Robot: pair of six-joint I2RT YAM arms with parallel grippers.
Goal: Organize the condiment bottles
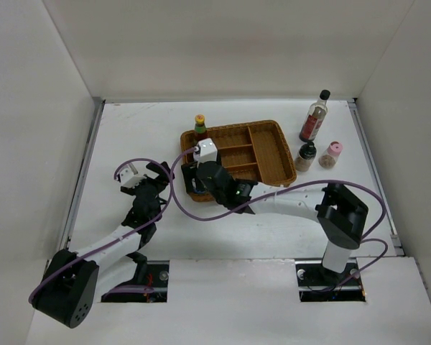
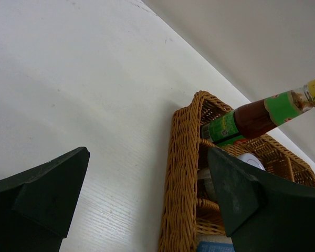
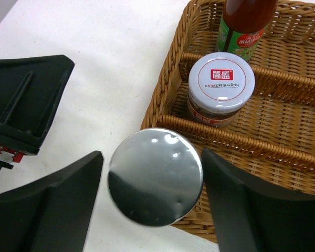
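My right gripper [image 3: 152, 157] is open around the silver-lidded jar [image 3: 155, 176], with a gap showing at the left finger. The jar stands upright at the front left corner of the wicker tray [image 3: 283, 131]; its lid hides where its base rests. Behind it, the white-lidded jar [image 3: 220, 84] and the yellow-capped sauce bottle [image 3: 244, 23] stand in the tray's left compartments. In the top view the right gripper [image 1: 201, 178] covers that corner. My left gripper [image 2: 147, 155] is open over bare table just left of the tray [image 2: 186, 173].
The tall clear black-capped bottle [image 1: 314, 116], the dark shaker [image 1: 306, 156] and the pink-capped jar [image 1: 331, 154] stand on the table right of the tray [image 1: 269, 144]. White walls enclose the table on three sides. The left gripper [image 1: 147, 172] is close to the right gripper.
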